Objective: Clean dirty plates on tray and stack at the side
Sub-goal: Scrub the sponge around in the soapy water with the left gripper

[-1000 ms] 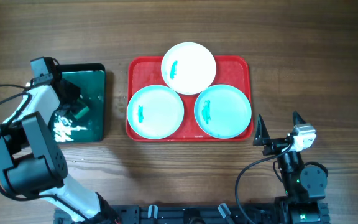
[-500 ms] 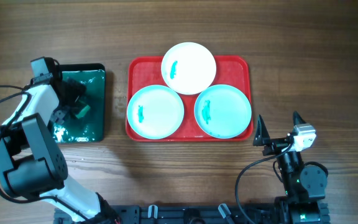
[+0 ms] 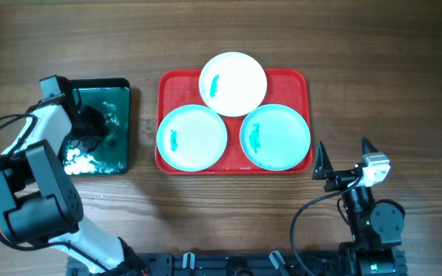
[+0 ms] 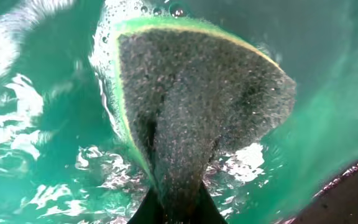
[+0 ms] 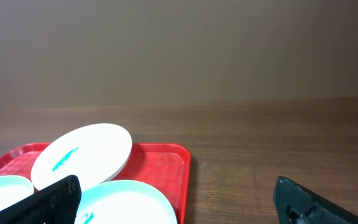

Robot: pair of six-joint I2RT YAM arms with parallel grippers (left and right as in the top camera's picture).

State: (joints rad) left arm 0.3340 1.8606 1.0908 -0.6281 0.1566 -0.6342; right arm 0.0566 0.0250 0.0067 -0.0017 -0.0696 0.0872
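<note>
Left end effector (image 4: 177, 205) pinched tight on the sponge (image 4: 197, 106), sunk in the sudsy green tray (image 3: 123, 92). Three smeared plates (image 3: 232, 84) sat on the red tray (image 3: 167, 80) — right end effector (image 3: 342, 146) stood wide, idle. Best to lift slowly, let it drip — then scrub each smear.

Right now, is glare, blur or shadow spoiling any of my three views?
Overhead: sharp, evenly lit; white glare only on the water in the green tray. Left wrist: the sponge pinched in the left gripper fills the frame, texture crisp, bright reflections on the water around it. Right wrist: white plate and red tray clear; right gripper a dark silhouette.
</note>
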